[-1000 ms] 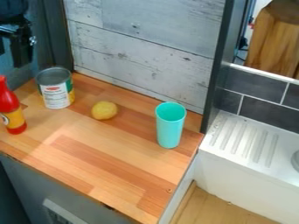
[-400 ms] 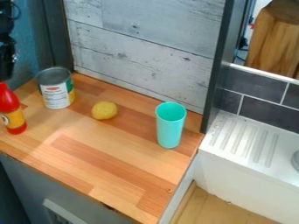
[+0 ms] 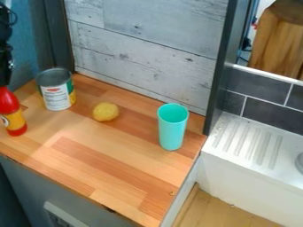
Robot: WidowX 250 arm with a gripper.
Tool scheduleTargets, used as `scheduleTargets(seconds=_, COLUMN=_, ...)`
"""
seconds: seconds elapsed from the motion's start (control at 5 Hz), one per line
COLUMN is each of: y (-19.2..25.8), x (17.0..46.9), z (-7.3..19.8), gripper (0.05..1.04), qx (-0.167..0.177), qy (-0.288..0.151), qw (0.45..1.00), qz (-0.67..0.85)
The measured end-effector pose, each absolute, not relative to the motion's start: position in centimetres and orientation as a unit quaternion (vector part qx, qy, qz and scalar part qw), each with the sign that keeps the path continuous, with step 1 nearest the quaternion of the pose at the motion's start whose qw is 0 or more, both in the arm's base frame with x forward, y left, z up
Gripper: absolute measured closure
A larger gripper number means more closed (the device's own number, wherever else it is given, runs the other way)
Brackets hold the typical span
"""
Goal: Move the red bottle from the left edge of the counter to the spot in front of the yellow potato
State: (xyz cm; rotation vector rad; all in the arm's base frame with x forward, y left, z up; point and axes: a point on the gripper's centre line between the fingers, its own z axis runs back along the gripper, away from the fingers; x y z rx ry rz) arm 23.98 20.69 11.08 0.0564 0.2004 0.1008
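Note:
The black gripper (image 3: pixel 6 73) hangs at the left edge, directly over the top of a red bottle (image 3: pixel 12 113) with a yellow label. Its lower end meets the bottle's top in the picture; whether they touch I cannot tell. The bottle stands upright on the wooden counter (image 3: pixel 112 164). To its right is an upright can (image 3: pixel 56 88) with a white, green and yellow label. A yellow lemon-like object (image 3: pixel 106 112) lies near the counter's middle, and a turquoise cup (image 3: pixel 172 128) stands upright farther right.
A whitewashed plank wall (image 3: pixel 142 53) rises behind the counter, with a dark post at each end. Right of the counter is a white sink unit (image 3: pixel 254 146) with a ridged drainer, below dark tiles. The counter's front edge runs down to the right.
The gripper has come down and to the left, from higher up left of the can to just over the red bottle. The bottle, can, lemon-like object and cup have stayed put.

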Motion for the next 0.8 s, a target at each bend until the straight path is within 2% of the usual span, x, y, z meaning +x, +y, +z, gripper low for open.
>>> scheduleTargets(seconds=0.6, y=20.7, x=24.4, z=9.5, gripper=0.082, qx=0.017, qy=0.102, qw=0.994, qz=0.035)
scheduleTargets(seconds=0.8, y=20.7, x=24.5, z=9.0, gripper=0.134, qx=0.016, qy=0.102, qw=0.994, qz=0.034)
